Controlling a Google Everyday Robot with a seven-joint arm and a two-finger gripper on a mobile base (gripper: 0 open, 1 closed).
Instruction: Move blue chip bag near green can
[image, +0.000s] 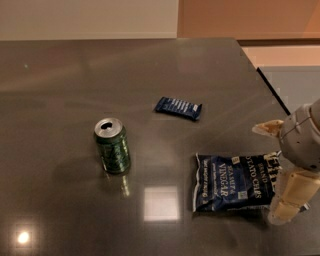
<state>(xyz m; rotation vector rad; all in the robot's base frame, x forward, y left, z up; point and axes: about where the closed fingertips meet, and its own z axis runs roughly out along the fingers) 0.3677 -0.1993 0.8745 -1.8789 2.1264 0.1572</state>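
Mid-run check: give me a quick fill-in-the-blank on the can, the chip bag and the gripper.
1. The green can stands ___ on the table.
2. In the picture, the blue chip bag lies to the can's ___.
3. The gripper, open, is at the bag's ___ end.
Missing words: upright; right; right.
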